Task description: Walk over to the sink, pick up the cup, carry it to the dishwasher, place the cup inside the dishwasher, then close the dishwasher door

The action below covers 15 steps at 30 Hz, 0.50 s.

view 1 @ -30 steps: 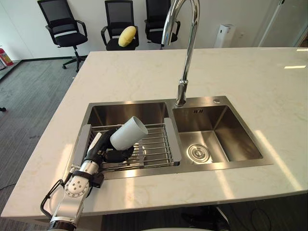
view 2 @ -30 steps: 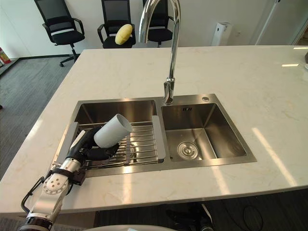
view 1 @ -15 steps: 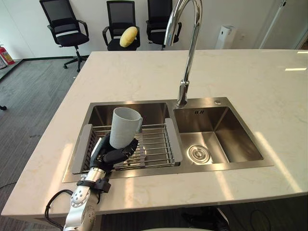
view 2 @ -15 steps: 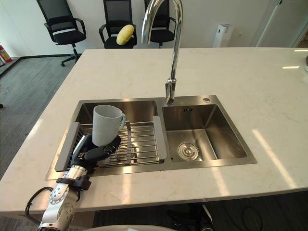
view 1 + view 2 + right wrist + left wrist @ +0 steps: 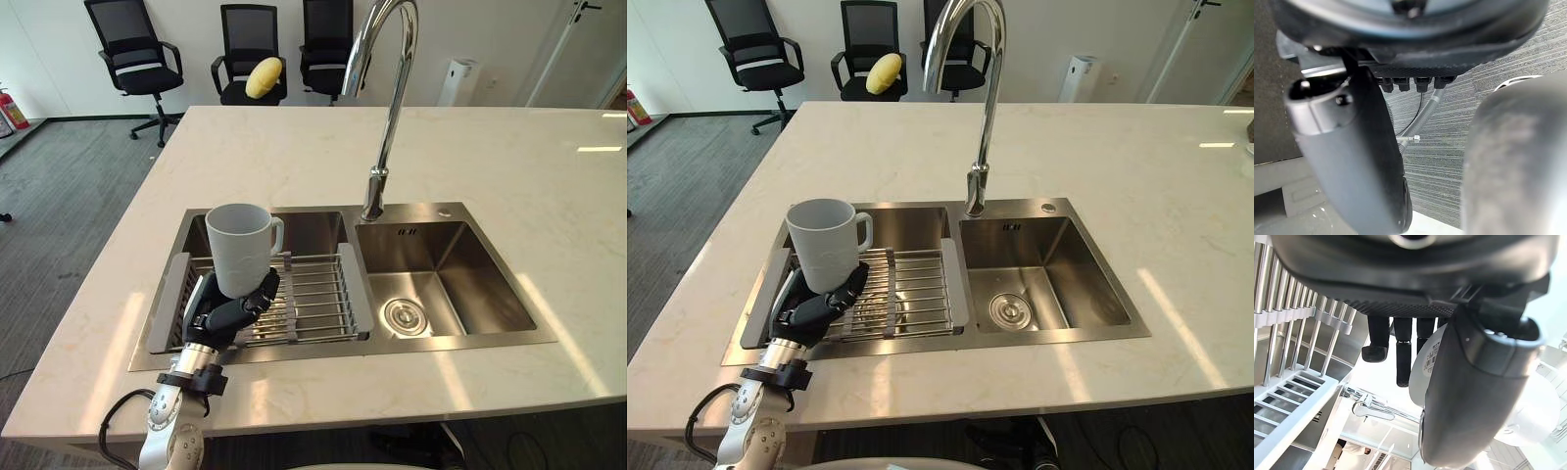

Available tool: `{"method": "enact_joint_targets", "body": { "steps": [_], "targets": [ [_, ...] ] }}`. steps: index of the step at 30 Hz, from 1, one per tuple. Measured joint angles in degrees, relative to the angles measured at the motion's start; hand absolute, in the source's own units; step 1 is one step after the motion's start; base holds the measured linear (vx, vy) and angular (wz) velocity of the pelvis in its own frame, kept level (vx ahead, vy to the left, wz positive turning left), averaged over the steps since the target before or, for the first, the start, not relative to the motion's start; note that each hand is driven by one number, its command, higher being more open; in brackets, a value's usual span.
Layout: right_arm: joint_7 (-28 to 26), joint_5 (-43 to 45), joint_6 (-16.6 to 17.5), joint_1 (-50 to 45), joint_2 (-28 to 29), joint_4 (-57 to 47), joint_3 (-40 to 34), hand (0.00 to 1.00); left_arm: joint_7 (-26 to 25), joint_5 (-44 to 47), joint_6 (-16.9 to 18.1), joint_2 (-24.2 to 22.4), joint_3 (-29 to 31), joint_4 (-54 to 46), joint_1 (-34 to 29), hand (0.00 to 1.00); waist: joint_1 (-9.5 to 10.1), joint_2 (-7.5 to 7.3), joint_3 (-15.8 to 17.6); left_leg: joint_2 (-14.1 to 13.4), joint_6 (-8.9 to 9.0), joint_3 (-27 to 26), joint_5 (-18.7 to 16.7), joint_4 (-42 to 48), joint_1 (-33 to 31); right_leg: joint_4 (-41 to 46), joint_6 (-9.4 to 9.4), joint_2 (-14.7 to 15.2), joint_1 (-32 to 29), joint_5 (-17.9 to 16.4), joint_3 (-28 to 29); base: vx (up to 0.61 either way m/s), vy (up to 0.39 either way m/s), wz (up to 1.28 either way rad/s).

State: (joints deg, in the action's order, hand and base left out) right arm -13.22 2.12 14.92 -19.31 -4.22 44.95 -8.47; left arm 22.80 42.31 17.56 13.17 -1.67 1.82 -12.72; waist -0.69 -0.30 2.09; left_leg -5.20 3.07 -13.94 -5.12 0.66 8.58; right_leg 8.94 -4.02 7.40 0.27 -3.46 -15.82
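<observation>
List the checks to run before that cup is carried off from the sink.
1. Grip: ok. The left robot hand has its fingers curled round the lower part of the cup.
2. Cup upright, mouth up: ok.
3. Cup clear of the faucet: ok, well apart.
4. Cup lifted off the drying rack: ok.
5. Cup empty: cannot tell.

Left hand (image 5: 223, 317) held about level, fingers and thumb curled tight.
</observation>
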Motion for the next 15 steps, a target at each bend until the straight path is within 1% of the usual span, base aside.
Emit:
{"method": "enact_joint_targets", "body": {
  "steps": [5, 10, 11, 13, 15],
  "targets": [
    [0.1, 0.1, 0.0, 0.8, 0.0, 0.2, 0.3, 1.00, 0.0, 1.2, 0.3, -0.7, -0.5, -1.1, -1.1, 0.00, -0.02, 0.01, 0.0, 0.3, -0.39, -0.7, -0.3, 0.2, 0.1, -1.0, -0.12, 0.0, -0.1, 0.8, 1.1, -0.01, 0.023, -0.11],
    [0.7, 0.1, 0.3, 0.6, 0.1, -0.9, 0.9, 1.00, -0.1, 1.2, 1.8, -1.2, -1.6, -5.2, -2.7, 0.00, 0.03, 0.02, 0.1, 0.5, -0.66, -1.5, -1.0, 0.9, 0.1, -2.0, -0.44, 0.0, -0.2, 1.8, 2.6, -0.02, 0.024, -0.17],
    [0.8, 0.1, 0.4, 0.6, 0.1, -1.1, 1.0, 1.00, -0.3, 1.2, 2.1, -1.8, -1.6, -6.7, -3.1, 0.00, 0.12, 0.02, 0.2, 0.5, -0.63, -2.3, -1.4, 1.5, 0.2, -1.8, -0.63, 0.0, -0.6, 1.9, 3.3, -0.04, 0.036, -0.30],
    [1.0, 0.1, 0.4, 0.5, 0.2, -2.0, 1.0, 1.00, -0.4, 1.5, 3.2, -3.5, -2.1, -8.9, -3.3, 0.00, 0.48, -0.05, 0.4, 0.8, -0.85, -3.4, -2.1, 2.0, 0.5, -0.1, -0.96, 0.4, -1.6, 1.5, 4.7, -0.05, 0.041, -0.33],
    [1.1, 0.1, 0.5, -0.1, 0.3, -5.4, 1.0, 1.00, -1.4, 1.5, 4.3, -4.9, -3.3, -13.3, -2.9, 0.00, 0.37, -0.50, 2.7, 1.7, -1.79, -3.7, -4.2, 4.7, 0.3, 5.5, -1.05, 2.1, -3.4, -0.5, 5.3, -0.06, 0.046, -0.16]
  ]
}}
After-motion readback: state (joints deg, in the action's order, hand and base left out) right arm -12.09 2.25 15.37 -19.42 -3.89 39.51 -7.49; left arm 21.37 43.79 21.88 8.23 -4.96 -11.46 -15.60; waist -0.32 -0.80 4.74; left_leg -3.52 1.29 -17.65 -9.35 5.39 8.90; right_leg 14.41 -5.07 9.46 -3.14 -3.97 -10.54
